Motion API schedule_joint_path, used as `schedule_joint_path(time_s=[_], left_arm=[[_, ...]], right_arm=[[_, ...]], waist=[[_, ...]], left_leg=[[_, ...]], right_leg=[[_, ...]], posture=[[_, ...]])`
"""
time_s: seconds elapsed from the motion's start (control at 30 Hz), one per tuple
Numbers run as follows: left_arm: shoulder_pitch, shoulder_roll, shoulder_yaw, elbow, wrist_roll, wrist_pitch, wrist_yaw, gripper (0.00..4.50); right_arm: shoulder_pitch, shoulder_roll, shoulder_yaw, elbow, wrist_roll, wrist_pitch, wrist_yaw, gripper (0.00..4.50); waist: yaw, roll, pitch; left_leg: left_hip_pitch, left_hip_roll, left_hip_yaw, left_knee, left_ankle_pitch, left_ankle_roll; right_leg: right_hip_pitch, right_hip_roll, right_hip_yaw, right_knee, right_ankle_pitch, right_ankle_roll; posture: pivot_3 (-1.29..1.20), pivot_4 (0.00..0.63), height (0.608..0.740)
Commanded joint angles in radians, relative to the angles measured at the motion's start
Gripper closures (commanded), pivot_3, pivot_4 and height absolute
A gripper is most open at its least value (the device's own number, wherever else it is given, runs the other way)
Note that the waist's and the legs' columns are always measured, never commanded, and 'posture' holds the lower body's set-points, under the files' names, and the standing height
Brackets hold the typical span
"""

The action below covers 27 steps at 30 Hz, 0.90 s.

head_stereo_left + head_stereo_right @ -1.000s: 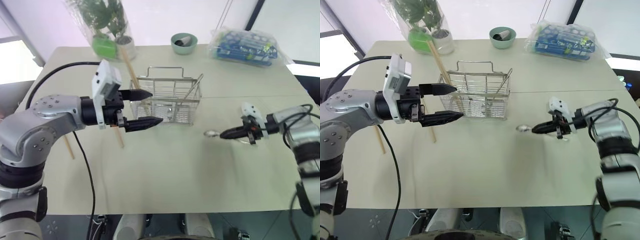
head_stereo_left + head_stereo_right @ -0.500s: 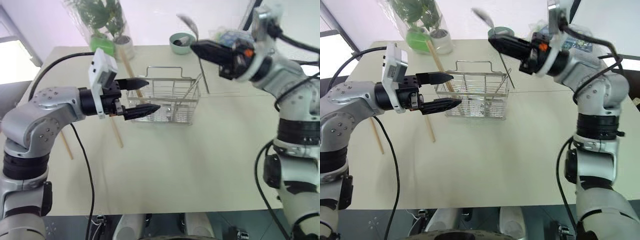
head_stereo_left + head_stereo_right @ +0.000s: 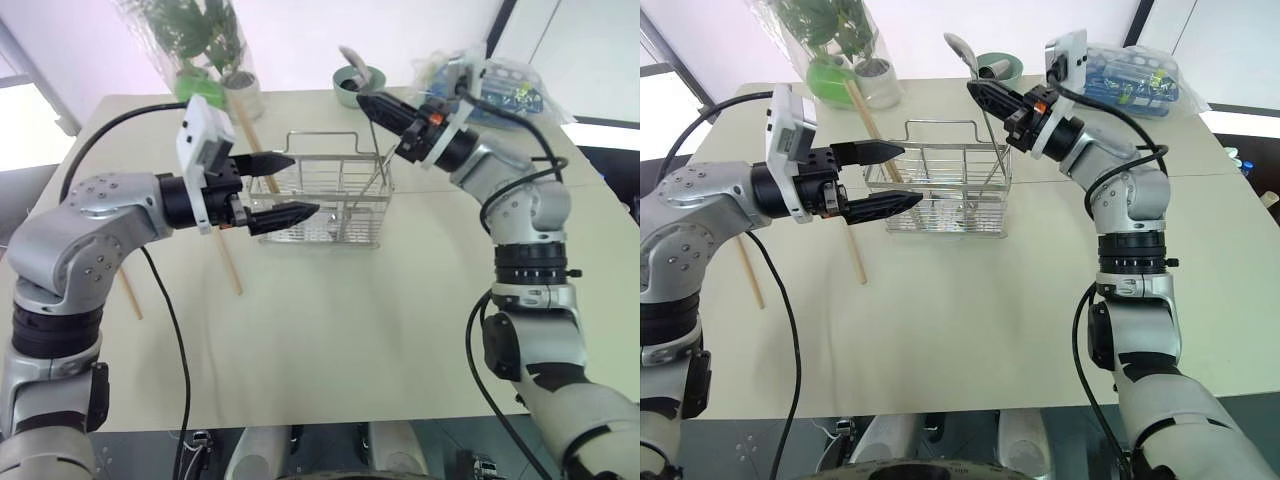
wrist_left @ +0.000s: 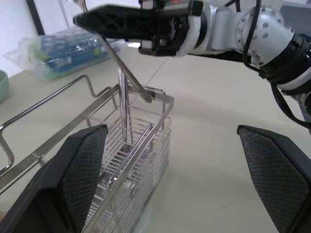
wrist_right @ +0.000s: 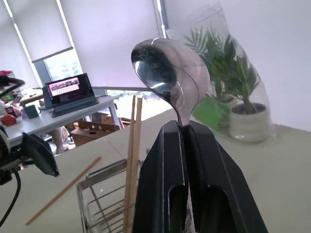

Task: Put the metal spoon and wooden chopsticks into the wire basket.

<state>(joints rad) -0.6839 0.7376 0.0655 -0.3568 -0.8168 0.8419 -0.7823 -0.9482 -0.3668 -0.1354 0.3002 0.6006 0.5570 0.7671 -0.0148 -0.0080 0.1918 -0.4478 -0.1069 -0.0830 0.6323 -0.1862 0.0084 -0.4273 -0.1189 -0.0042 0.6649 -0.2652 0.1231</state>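
The metal spoon (image 3: 956, 45) is held in the air, bowl up, with my right gripper (image 3: 976, 92) shut on its handle. Its lower end slants down to the right end of the wire basket (image 3: 335, 215). Two wooden chopsticks (image 5: 132, 145) stand leaning in the basket's far left corner. Two more sticks lie on the table, one (image 3: 232, 268) in front of the basket's left end and one (image 3: 130, 295) farther left. My left gripper (image 3: 303, 185) is open and level at the basket's left end, one finger at the rim and one before the front wall.
A plain metal utensil handle (image 4: 124, 102) stands in the basket's right part. Along the far table edge are a wrapped plant (image 3: 205, 40), a green bowl (image 3: 360, 85) and a blue plastic packet (image 3: 500, 85). A black cable (image 3: 165, 300) hangs off my left arm.
My right gripper lifted the spoon off the table at the right and swung it up and left over the basket's right end. The left gripper stayed open by the basket.
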Motion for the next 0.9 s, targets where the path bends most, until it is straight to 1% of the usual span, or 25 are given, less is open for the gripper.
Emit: schedule_joint_path(time_s=[0.03,0.1,0.3,0.47,0.6,0.8,0.9], left_arm=[[-0.019,0.005,0.044,-0.027,-0.006,-0.007,0.015,0.00],[-0.020,0.006,0.046,-0.027,-0.007,-0.007,0.020,0.00],[-0.026,0.005,0.048,-0.024,-0.008,-0.009,0.029,0.00],[-0.031,-0.002,0.050,-0.011,0.000,-0.014,0.042,0.00],[-0.034,-0.014,0.069,0.018,0.025,-0.006,0.115,0.00],[-0.046,-0.046,0.157,0.106,0.117,0.057,0.383,0.00],[-0.049,-0.057,0.220,0.151,0.166,0.123,0.529,0.00]], right_arm=[[-0.011,0.012,-0.047,0.001,0.015,-0.017,-0.023,3.81],[-0.006,0.012,-0.053,-0.006,0.021,-0.015,-0.020,2.98],[-0.008,0.005,-0.064,-0.023,0.012,-0.022,-0.043,0.04],[-0.012,-0.026,-0.054,-0.041,0.005,-0.019,-0.021,0.04],[-0.012,-0.084,-0.032,-0.101,0.028,0.027,0.064,0.04],[0.016,-0.252,-0.051,-0.256,0.124,0.145,0.243,0.04],[0.087,-0.377,-0.058,-0.361,0.198,0.217,0.377,0.04]], waist=[[0.000,0.000,0.000],[0.000,0.000,0.000],[-0.002,0.000,0.000],[-0.001,0.000,0.000],[0.001,0.000,0.000],[0.002,0.000,0.000],[0.005,0.000,0.000]], left_leg=[[0.000,0.000,0.000,0.000,0.000,0.000],[0.000,0.000,0.000,-0.001,0.000,0.000],[0.000,0.000,0.000,-0.001,0.000,0.000],[0.000,0.000,0.000,-0.001,0.000,0.000],[-0.001,0.000,0.000,-0.001,0.000,0.000],[0.000,0.000,0.000,-0.001,0.000,0.000],[-0.001,0.000,0.000,0.000,0.000,0.001]], right_leg=[[0.000,0.000,0.000,0.000,0.000,0.000],[-0.001,0.000,0.000,0.000,0.000,0.000],[-0.001,0.001,0.000,0.000,0.000,0.000],[-0.001,0.001,0.000,0.000,0.000,0.000],[-0.001,0.000,0.000,0.000,0.000,0.000],[-0.001,0.000,0.000,0.000,0.000,0.000],[-0.001,0.000,0.000,0.000,0.000,0.000]], posture=[[0.00,0.150,0.687],[0.00,0.150,0.687],[0.00,0.150,0.687],[0.00,0.150,0.687],[0.00,0.150,0.687],[0.00,0.150,0.687],[0.00,0.150,0.687]])
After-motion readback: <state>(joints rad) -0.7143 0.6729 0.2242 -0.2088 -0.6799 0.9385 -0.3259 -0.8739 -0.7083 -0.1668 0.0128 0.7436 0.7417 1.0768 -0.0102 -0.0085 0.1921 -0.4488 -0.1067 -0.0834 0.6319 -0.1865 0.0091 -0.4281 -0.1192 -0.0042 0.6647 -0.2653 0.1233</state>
